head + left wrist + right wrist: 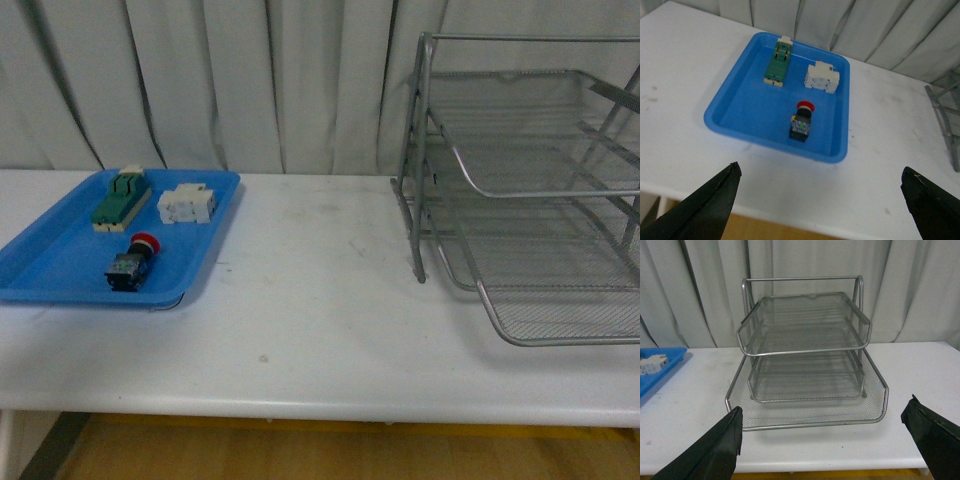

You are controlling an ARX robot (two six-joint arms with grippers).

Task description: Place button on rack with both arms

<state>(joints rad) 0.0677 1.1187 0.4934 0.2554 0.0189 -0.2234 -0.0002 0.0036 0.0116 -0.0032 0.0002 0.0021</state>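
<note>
The left pincer (820, 171) hangs wide open and empty over the white counter (685, 95), facing the flat blue plastic tray (747, 107) in which the small red-capped push-button with a black boxy body (801, 122) lies untouched. The right pincer (825, 407), equally spread and empty, faces the silver wire-mesh two-tier rack (805, 350), well apart from the tray. Judging by this, nothing is done: grasp, carry and placing all remain

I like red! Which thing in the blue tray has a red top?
The button, alone nearest the robot; the switch block is green-topped, the terminal block white.
</note>
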